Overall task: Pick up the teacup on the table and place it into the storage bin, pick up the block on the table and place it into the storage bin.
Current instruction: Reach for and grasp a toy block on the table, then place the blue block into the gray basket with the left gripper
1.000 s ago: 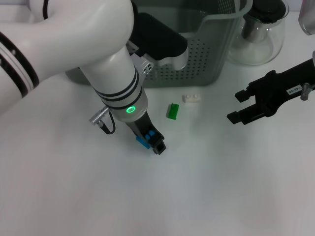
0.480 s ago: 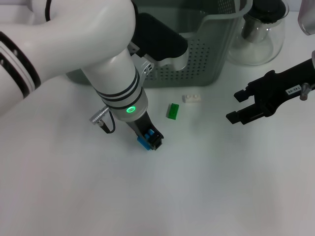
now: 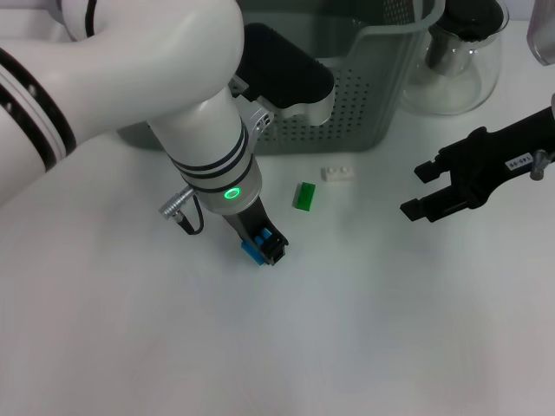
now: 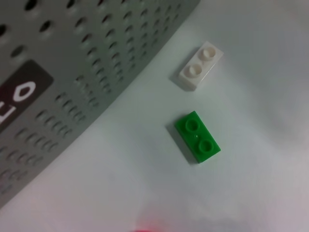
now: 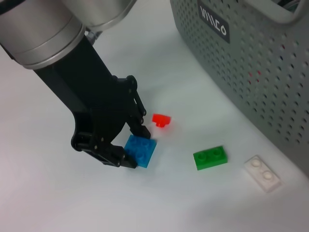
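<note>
My left gripper (image 3: 264,246) is low on the table with its fingers closed on a blue block (image 3: 253,251). The right wrist view shows that gripper (image 5: 135,147) gripping the blue block (image 5: 142,151), which rests on the table. A green block (image 3: 304,196) and a white block (image 3: 337,173) lie to its right, in front of the storage bin (image 3: 364,104). A small red block (image 5: 161,120) lies just beyond the left gripper. My right gripper (image 3: 414,189) is open and empty, hovering at the right. No teacup shows in any view.
A clear glass teapot with a black lid (image 3: 455,52) stands right of the bin. The left wrist view shows the green block (image 4: 198,137), the white block (image 4: 201,65) and the bin's perforated wall (image 4: 72,72). Bare white table lies in front.
The left gripper's fingers have drawn together onto the blue block. The right arm has barely moved.
</note>
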